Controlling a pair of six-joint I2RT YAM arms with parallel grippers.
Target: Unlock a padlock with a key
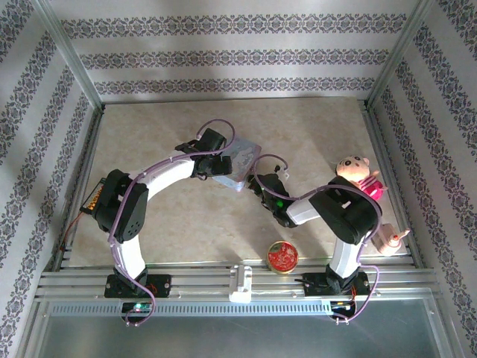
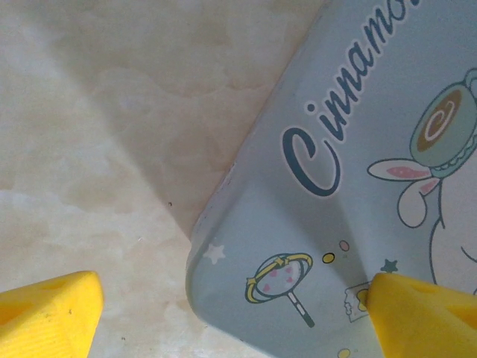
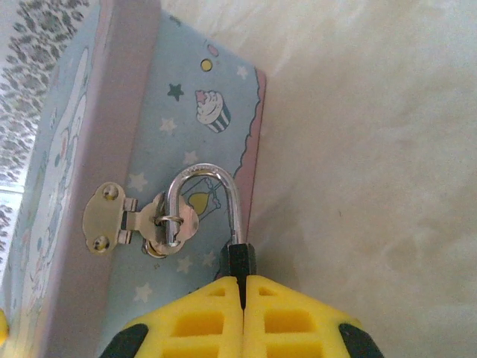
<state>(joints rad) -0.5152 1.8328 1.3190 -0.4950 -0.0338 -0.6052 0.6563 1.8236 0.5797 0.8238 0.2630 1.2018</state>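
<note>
While L gripper [image 2: 235, 287] hovers wide open over tin [image 2: 358, 149], R gripper [image 3: 242, 287] pinches padlock [image 3: 241, 257].

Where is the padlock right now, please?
In the right wrist view the padlock hangs from the hasp of the pastel tin, its dark body clamped at bottom centre by the shut jaws of the right gripper.

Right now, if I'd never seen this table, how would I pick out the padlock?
Find the pastel blue tin in the middle of the table. On its side wall, a silvery hasp carries the padlock, whose lower end sits between the yellow fingers of the right gripper. Unlike the flat hasp plate, it has a thin silver loop above a small black body.
</note>
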